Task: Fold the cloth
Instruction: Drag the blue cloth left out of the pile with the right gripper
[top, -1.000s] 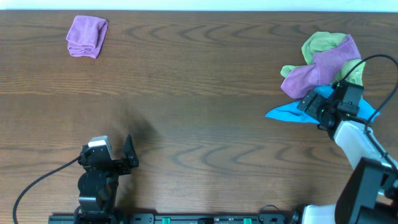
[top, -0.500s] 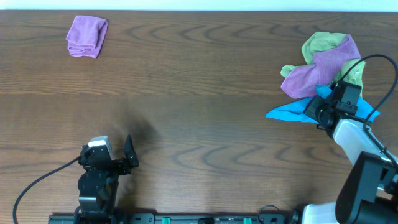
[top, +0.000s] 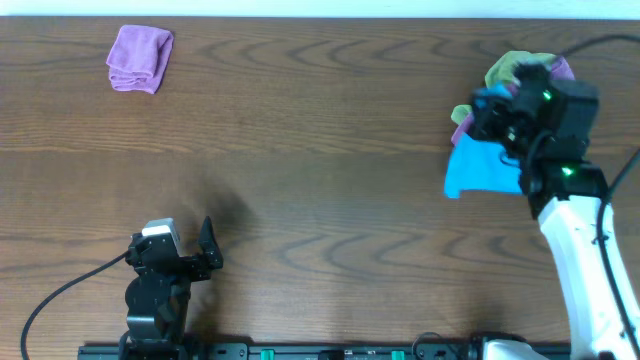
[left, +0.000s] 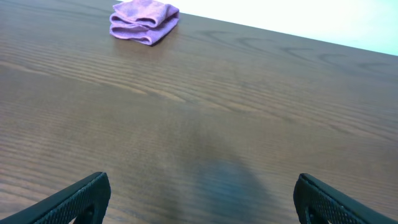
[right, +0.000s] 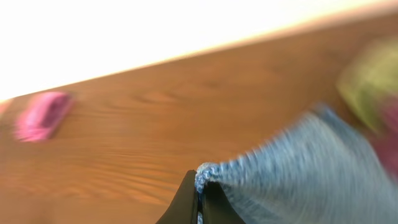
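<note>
Barely begun: right claw pinches the blue cloth, not yet folded, beside the upper-right pile; left claw gapes idle; purple cloth lies folded upper left.

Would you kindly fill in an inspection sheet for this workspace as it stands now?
Surface: brown wood-grain table.
Job's things: blue cloth hanging from the right arm; heap of green and purple cloths behind it; folded purple cloth at the far left.
Clutter: nothing seen.
Grippers: left pincer open, holding nothing; right pincer shut on the blue cloth's edge.
Cables: black cable from the left arm; second black cable by the right arm.
Surroundings: pale strip beyond the far edge.
</note>
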